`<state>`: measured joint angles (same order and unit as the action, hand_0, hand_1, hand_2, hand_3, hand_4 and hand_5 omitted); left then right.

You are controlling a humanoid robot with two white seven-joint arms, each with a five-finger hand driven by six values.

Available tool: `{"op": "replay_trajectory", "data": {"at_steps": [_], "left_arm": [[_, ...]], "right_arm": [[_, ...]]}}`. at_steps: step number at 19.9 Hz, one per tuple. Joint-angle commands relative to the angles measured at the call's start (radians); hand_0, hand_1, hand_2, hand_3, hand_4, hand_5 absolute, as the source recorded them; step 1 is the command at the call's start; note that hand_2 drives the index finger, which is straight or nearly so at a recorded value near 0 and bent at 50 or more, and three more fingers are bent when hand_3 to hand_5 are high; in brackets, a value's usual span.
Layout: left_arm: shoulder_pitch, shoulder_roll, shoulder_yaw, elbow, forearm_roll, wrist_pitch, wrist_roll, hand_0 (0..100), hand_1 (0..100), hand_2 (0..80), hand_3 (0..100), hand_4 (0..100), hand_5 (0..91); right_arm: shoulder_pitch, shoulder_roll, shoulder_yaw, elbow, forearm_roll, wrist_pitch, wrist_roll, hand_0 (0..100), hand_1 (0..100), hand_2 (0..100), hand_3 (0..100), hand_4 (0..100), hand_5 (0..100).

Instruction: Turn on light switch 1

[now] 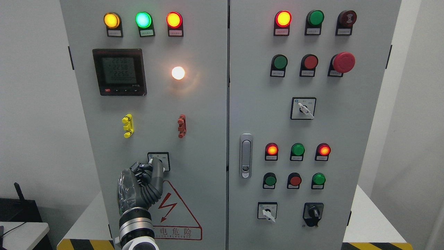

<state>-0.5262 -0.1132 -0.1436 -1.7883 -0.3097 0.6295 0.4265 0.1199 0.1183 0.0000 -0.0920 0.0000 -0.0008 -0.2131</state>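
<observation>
A grey control cabinet (pixel 194 114) fills the view. On its left door a small rotary switch (pixel 160 160) with a white plate sits low in the middle. My left hand (pixel 147 173) comes up from the bottom edge, and its raised fingers (pixel 156 170) touch the switch knob and cover most of it. A white lamp (pixel 178 73) above the switch glows brightly. The right hand is out of view.
Yellow, green and red lamps (pixel 143 19) are lit at the top left. A digital meter (pixel 119 72) sits below them. The right door carries buttons, a red emergency stop (pixel 343 62), more rotary switches (pixel 303 108) and a door handle (pixel 246 156). A high-voltage warning triangle (pixel 177 211) is beside my wrist.
</observation>
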Motion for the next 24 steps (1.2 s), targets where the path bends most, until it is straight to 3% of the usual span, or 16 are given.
{"op": "replay_trajectory", "data": {"at_steps": [1, 9, 15, 24], "left_arm": [[0.002, 0.0, 0.001, 0.0, 0.0, 0.001, -0.002, 62, 30, 62.0, 100, 100, 86.4], [0.002, 0.0, -0.001, -0.002, 0.0, 0.001, -0.002, 39, 34, 62.2, 100, 100, 86.4], [0.002, 0.0, -0.001, -0.002, 0.0, -0.001, -0.005, 31, 35, 62.3, 100, 100, 86.4], [0.028, -0.002, 0.007, -0.034, -0.002, -0.001, -0.006, 29, 36, 62.5, 100, 100, 86.4]], "right_arm": [[0.0, 0.0, 0.023, 0.0, 0.005, 0.001, 0.0, 12, 39, 0, 0, 0, 0], [0.0, 0.0, 0.023, 0.0, 0.005, 0.001, 0.0, 12, 39, 0, 0, 0, 0], [0.0, 0.0, 0.023, 0.0, 0.005, 0.001, 0.0, 12, 39, 0, 0, 0, 0], [0.0, 0.0, 0.023, 0.0, 0.005, 0.001, 0.0, 12, 39, 0, 0, 0, 0]]}}
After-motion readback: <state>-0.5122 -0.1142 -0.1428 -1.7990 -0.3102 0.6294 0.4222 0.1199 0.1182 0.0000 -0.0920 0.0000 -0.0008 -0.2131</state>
